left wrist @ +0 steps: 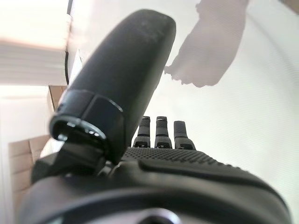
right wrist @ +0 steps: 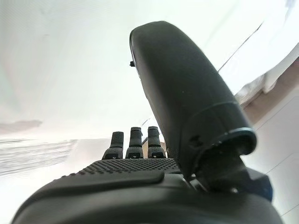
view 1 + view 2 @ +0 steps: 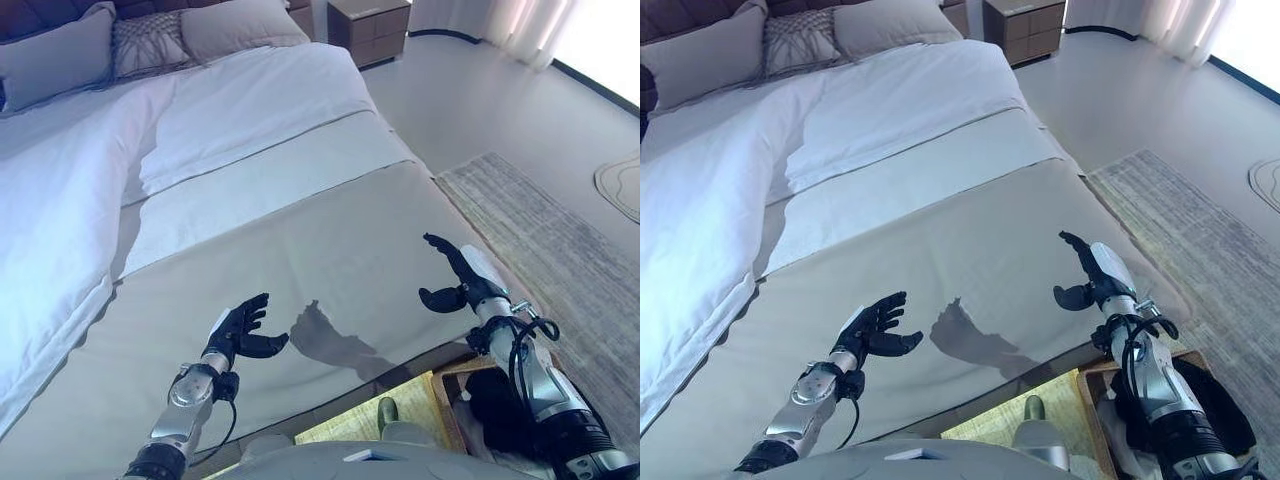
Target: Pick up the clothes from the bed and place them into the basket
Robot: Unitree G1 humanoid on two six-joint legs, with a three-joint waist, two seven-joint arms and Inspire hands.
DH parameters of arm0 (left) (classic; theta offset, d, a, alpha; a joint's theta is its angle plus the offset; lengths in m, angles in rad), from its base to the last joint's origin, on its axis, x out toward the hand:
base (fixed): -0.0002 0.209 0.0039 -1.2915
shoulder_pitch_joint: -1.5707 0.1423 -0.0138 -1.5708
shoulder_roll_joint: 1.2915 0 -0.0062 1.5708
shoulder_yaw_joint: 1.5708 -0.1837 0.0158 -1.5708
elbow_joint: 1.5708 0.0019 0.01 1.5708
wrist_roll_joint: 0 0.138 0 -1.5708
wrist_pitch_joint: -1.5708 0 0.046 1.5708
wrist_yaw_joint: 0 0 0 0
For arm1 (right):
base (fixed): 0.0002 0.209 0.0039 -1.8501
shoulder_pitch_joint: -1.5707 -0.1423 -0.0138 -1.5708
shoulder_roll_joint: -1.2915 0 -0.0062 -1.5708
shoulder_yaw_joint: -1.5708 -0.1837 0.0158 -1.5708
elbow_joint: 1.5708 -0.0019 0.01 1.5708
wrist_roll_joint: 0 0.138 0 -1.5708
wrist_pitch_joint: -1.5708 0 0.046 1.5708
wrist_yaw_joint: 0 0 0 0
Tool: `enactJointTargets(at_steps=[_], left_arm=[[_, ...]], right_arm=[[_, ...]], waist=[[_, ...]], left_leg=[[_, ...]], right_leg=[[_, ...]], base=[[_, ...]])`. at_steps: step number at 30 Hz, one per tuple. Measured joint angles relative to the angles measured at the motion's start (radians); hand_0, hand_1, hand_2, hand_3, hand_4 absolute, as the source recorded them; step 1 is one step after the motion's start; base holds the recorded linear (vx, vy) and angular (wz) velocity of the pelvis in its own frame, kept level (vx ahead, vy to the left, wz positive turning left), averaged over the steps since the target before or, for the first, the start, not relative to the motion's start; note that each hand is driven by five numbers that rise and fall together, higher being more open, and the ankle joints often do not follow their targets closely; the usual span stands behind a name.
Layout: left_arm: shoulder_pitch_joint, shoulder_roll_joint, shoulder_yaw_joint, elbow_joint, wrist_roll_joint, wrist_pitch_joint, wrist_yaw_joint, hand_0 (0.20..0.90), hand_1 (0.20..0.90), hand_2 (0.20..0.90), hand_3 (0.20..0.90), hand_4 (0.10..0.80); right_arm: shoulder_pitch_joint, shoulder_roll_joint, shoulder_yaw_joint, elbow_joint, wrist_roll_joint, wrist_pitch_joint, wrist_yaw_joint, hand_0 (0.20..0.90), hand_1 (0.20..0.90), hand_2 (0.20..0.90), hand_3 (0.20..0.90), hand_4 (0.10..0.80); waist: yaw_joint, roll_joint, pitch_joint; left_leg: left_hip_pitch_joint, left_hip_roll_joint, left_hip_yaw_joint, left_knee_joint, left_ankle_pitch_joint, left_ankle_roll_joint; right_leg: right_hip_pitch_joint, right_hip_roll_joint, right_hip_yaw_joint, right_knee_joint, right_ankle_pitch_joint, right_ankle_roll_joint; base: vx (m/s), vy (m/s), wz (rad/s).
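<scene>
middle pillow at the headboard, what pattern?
Grey with a pale web-like line pattern; clearest in the right eye view.

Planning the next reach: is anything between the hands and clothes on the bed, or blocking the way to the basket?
Nothing visible. No clothes show on the bed cover; the left hand and right hand hover open above it. Dark clothes lie in the basket beside the right arm.

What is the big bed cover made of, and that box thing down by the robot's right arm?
The grey-beige bed cover looks like smooth woven cloth, matte, with soft folds at its edges. The basket by the right arm seems to be wood or a wood-look board, going by its tan, flat rim; little of it shows. Dark clothes lie in it, soft fabric by their rumpled look.
</scene>
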Motion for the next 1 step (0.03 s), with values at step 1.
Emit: enactJointTargets(at_steps=[1], left_arm=[[0.005, -0.001, 0.009, 0.000, 0.000, 0.005, -0.001, 0.900, 0.900, 0.900, 0.900, 0.800]], right_arm=[[0.002, -0.004, 0.003, -0.010, -0.007, -0.001, 0.010, 0.900, 0.900, 0.900, 0.900, 0.800]], waist=[[0.001, 0.000, 0.000]], left_leg=[[-0.002, -0.001, -0.005, 0.000, 0.002, 0.000]], right_leg=[[0.001, -0.001, -0.006, 0.000, 0.000, 0.000]], base=[[0.007, 0.000, 0.10]])
